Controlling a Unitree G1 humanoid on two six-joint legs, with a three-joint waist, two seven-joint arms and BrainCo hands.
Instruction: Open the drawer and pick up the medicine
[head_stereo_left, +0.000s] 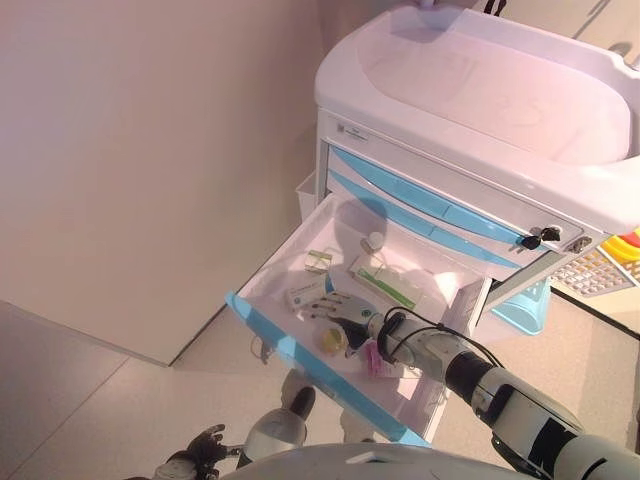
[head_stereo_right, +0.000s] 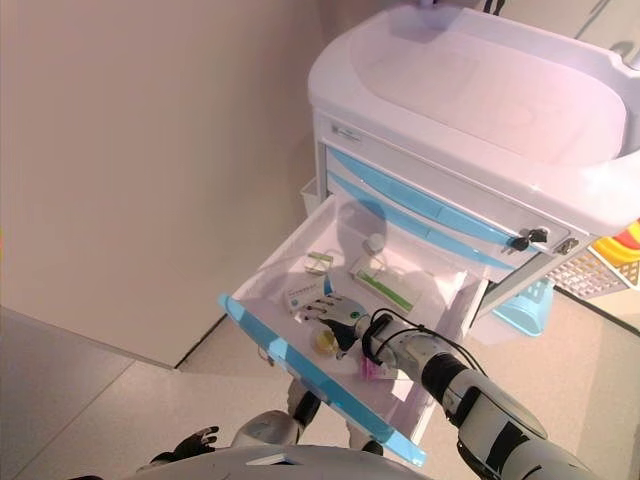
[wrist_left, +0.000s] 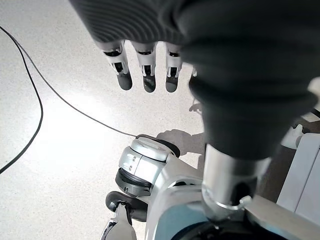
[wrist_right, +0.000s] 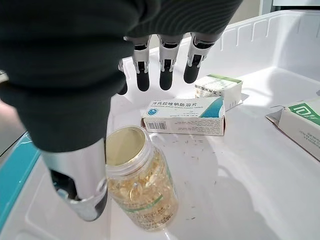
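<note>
The cart's lowest drawer (head_stereo_left: 300, 356) stands pulled out, white with a blue front. Inside lie a white-and-blue medicine box (wrist_right: 185, 116), a small green-and-white box (wrist_right: 218, 89), a longer green-and-white box (head_stereo_left: 385, 285) and a clear jar of yellow capsules (wrist_right: 142, 182) standing upright. My right hand (head_stereo_left: 345, 310) is inside the drawer, open, with its fingers (wrist_right: 166, 70) straight just over the white-and-blue box (head_stereo_left: 305, 293). The jar (head_stereo_left: 331, 340) stands beside its thumb. It holds nothing. My left hand (head_stereo_left: 205, 440) hangs open low over the floor.
The white medical cart (head_stereo_left: 480, 100) has closed blue-fronted drawers above, with keys (head_stereo_left: 540, 238) in a lock at the right. A pink item (head_stereo_left: 372, 358) and a small white bottle (head_stereo_left: 375, 240) lie in the drawer. A blue basket (head_stereo_left: 525, 305) stands behind. A wall is on the left.
</note>
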